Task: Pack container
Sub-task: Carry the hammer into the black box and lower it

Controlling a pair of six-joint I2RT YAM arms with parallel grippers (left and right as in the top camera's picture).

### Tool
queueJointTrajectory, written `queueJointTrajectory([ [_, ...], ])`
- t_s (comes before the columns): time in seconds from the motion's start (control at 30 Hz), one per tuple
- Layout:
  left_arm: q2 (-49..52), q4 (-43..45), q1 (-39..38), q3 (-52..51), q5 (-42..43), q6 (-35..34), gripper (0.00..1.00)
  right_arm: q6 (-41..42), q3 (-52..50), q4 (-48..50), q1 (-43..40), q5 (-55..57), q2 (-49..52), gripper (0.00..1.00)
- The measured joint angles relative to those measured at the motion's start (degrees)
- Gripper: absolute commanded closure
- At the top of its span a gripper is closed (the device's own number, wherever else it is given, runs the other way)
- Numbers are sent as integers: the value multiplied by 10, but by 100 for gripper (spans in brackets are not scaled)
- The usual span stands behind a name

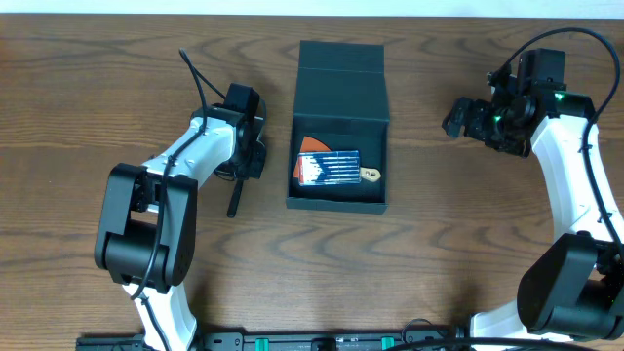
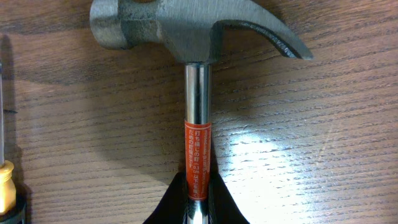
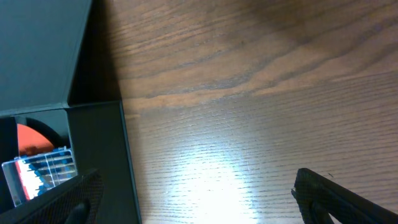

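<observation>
Left of container [image 1: 341, 88], left end effector [image 2: 198, 191] clamped on hammer [image 2: 198, 93], right end effector [image 3: 199, 199] spread

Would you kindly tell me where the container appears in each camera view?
Overhead: the container sits open at centre.
Left wrist: not in it; only a hammer and part of a screwdriver show.
Right wrist: the container fills the left edge.
Shared landmark: the blue packet inside it, overhead and right wrist.
</observation>
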Motion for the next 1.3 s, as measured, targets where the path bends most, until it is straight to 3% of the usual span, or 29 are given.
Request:
queueJointTrajectory([
  [0.23,-20,-1,0,0,-17,11,94,0,0,0,0,0,0,1],
  [0.43,-109,-2,0,0,-33,50,94,0,0,0,0,0,0,1],
  [0.63,-217,10,-19,0,-46,172,94,0,0,0,0,0,0,1],
  [0.87,-289,54,-101,0,-46,339,94,0,0,0,0,0,0,1],
  [1.3,-177,54,-229,0,-50,515,94,0,0,1,0,0,0,1],
])
